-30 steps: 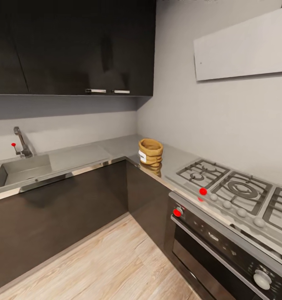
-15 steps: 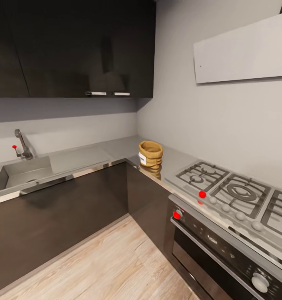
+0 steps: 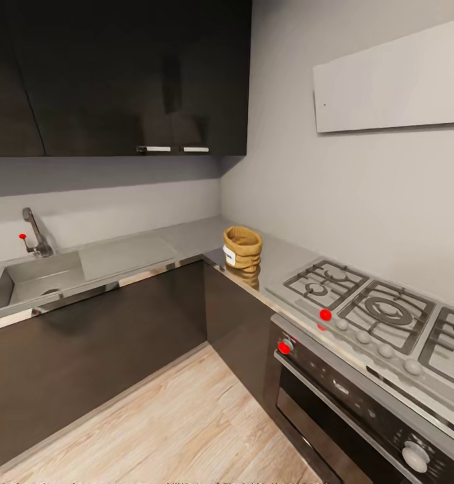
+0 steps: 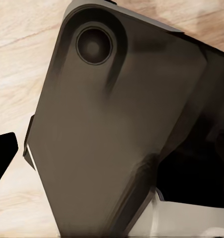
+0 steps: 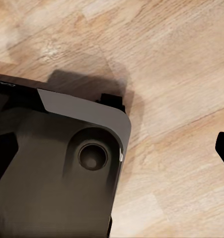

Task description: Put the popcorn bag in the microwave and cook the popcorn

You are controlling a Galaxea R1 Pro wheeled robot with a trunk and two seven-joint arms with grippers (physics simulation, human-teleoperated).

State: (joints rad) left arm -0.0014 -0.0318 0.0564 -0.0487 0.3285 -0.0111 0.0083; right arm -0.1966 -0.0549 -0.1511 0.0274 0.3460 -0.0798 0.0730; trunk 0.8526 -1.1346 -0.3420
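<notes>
While my head faces the bag (image 3: 242,248) upright on the countertop (image 3: 187,236), its contents stay hidden. My jaws' state I cannot tell; both wrists look at my base (image 4: 107,139) over floor (image 5: 181,74).

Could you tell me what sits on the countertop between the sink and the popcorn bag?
In the head view, nothing: the countertop runs bare from the sink round the corner to the popcorn bag.

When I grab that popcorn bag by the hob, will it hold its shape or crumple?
The popcorn bag looks like soft burlap with creased sides, so it will probably give under a squeeze. Its rolled rim may be firmer. It stands upright, squat, on the smooth countertop, so a push likely slides it rather than tips it.
</notes>
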